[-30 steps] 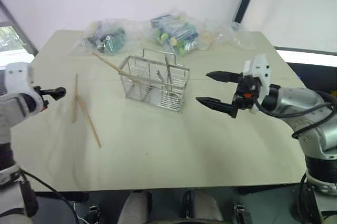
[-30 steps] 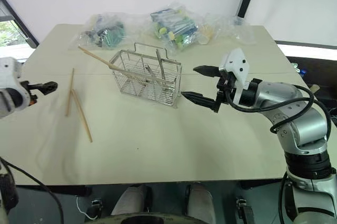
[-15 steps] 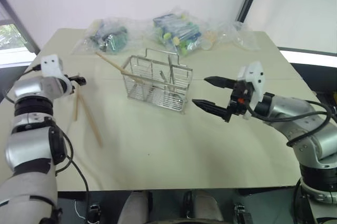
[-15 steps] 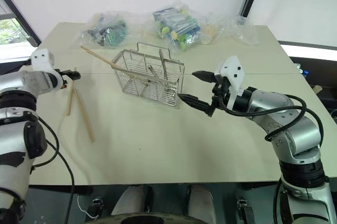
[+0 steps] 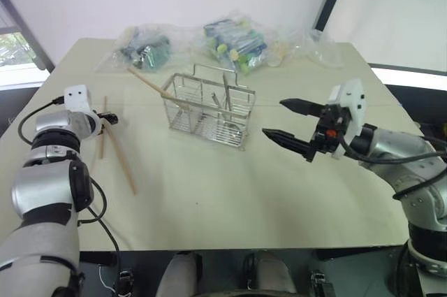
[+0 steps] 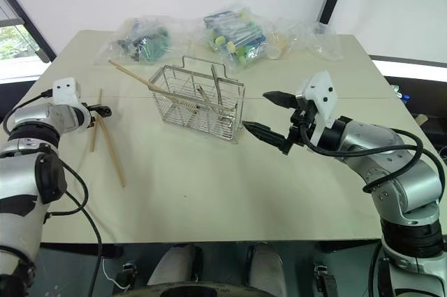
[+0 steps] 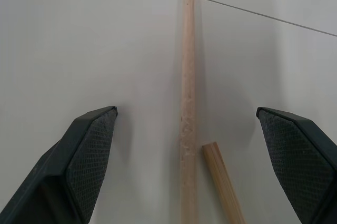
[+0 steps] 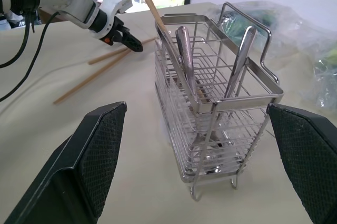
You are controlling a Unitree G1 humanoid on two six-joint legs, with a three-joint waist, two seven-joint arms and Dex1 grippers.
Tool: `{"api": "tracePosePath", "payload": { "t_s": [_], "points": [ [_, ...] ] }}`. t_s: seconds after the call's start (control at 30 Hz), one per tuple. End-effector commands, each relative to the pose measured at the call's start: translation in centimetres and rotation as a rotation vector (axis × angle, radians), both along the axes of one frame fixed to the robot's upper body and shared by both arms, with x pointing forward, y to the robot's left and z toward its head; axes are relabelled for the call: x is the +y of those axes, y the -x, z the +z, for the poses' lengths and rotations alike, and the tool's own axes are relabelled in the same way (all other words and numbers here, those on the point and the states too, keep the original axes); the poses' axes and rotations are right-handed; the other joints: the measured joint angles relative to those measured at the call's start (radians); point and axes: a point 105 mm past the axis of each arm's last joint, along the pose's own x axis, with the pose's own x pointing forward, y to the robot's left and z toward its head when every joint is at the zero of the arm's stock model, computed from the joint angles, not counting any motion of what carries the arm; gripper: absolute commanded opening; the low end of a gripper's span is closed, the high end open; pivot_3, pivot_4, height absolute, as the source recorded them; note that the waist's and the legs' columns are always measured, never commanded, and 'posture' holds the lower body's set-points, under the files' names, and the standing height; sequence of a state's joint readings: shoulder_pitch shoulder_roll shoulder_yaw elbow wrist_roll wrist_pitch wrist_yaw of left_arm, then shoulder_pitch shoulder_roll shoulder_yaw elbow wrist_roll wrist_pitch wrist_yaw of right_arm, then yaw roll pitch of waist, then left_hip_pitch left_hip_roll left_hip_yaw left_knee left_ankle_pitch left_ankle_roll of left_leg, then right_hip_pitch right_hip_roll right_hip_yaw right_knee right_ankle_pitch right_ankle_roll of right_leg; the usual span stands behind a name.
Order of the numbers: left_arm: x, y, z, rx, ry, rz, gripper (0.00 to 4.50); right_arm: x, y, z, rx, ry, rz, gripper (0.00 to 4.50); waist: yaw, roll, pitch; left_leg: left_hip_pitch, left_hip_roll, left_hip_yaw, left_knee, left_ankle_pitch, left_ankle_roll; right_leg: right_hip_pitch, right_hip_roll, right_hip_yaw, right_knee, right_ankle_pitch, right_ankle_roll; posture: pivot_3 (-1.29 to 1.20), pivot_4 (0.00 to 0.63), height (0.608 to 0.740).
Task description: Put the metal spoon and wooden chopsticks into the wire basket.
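On the left side of the table, two loose chopsticks lie flat, well apart from the basket at mid-table. The left gripper hangs right over them, its jaws spread wide and holding nothing. In the left wrist view one chopstick runs straight away between the two fingers, its long axis in line with the gripper, so the jaws would close across its width; the end of the second stick lies just beside it, toward the right finger. Seen from the head, one stick runs nearly near-to-far and the other slants nearer and to the right, the two nearly meeting close under the gripper. A third chopstick already leans in the basket, its far end sticking out to the left. Metal cutlery, seemingly including the spoon, stands upright inside the basket. The right gripper hovers just right of the basket, jaws also wide apart and empty. The left arm is clearly the nearer one to the loose sticks.
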State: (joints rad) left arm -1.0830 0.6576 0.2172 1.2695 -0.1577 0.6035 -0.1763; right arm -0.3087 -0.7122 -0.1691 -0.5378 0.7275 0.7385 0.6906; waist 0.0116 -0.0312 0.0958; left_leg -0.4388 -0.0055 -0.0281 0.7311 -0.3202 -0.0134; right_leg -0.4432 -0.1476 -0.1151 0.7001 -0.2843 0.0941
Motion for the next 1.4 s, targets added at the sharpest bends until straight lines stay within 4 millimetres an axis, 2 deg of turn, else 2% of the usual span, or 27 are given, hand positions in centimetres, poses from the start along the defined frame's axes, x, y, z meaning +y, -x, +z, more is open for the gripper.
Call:
{"api": "tracePosePath", "payload": {
  "t_s": [0.03,0.47,0.57,0.8,1.17,1.4],
  "points": [
    [0.2,-0.5,1.6,-0.044,-0.016,0.001,4.5,0.2,0.6,1.1,-0.049,-0.015,0.003,4.39,0.0,0.0,0.0,0.0,-0.001,0.0,0.0,0.0,0.0,0.0,-0.001,0.0,0.0,0.0,0.0,0.0,0.15,0.633],
    [0.5,-0.4,1.0,-0.058,0.008,0.049,4.5,-0.1,0.8,1.0,-0.017,-0.022,-0.021,4.39,-0.001,0.0,0.0,0.0,-0.001,0.0,0.0,0.0,0.0,0.0,-0.002,-0.001,0.0,0.0,0.001,0.0,0.15,0.633],
    [0.5,-0.4,1.0,-0.069,0.025,0.063,3.71,-0.2,0.9,1.0,-0.009,-0.029,-0.026,4.5,0.0,0.0,0.0,0.0,-0.001,0.0,0.0,0.0,0.0,0.0,-0.002,-0.001,0.0,0.0,0.001,0.0,0.15,0.633],
    [0.6,-0.5,1.1,-0.082,0.03,0.08,0.03,-0.3,1.0,1.1,0.0,-0.038,-0.032,4.5,0.001,-0.001,0.0,0.0,-0.001,0.0,0.0,0.0,0.0,0.001,-0.002,-0.001,0.0,0.0,0.001,0.0,0.15,0.633],
    [0.7,-0.6,1.5,-0.098,0.04,0.099,0.03,-0.4,0.9,1.1,0.006,-0.048,-0.041,4.5,0.0,-0.001,0.0,0.0,-0.001,0.0,0.0,0.0,0.0,0.001,-0.002,-0.001,0.0,0.0,0.001,0.0,0.15,0.633],
    [1.2,-1.0,3.4,-0.18,0.063,0.099,0.03,-0.7,0.5,1.2,0.002,-0.031,-0.048,4.5,0.0,-0.001,0.0,0.0,-0.001,0.0,0.0,0.0,0.0,0.001,-0.002,-0.002,0.0,0.0,0.001,0.0,0.15,0.633]
  ]
}}
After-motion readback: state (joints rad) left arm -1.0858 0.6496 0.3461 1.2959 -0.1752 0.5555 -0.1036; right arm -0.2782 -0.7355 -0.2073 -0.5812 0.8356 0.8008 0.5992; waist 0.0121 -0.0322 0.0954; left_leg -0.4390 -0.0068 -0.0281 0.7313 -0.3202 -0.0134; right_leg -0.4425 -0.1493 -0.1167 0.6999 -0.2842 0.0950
